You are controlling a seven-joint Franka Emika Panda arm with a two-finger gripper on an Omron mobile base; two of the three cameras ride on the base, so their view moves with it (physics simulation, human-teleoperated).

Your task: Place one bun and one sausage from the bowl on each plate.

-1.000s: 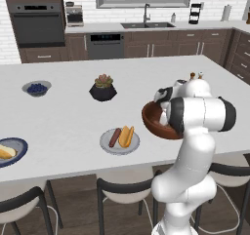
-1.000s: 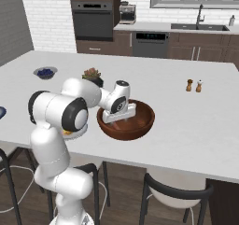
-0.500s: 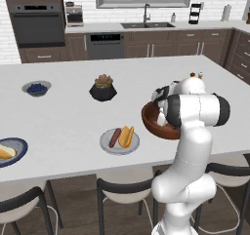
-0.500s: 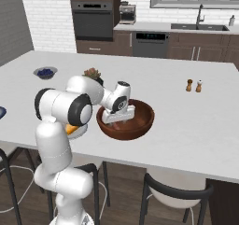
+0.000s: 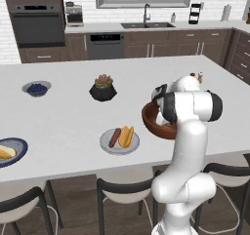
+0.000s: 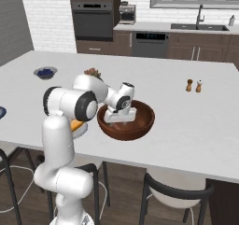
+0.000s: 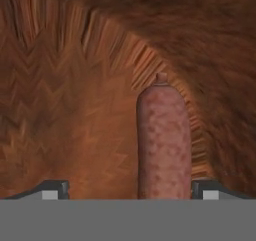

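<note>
One sausage | between pincer tips; inside bowl

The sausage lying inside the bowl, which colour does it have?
Reddish-brown with darker speckles; the sausage shows best in the hand view.

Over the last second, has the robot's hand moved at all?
Yes. In the right base view the hand has sunk lower into the large dark reddish-brown bowl, which itself sits in the same spot on the white counter.
</note>
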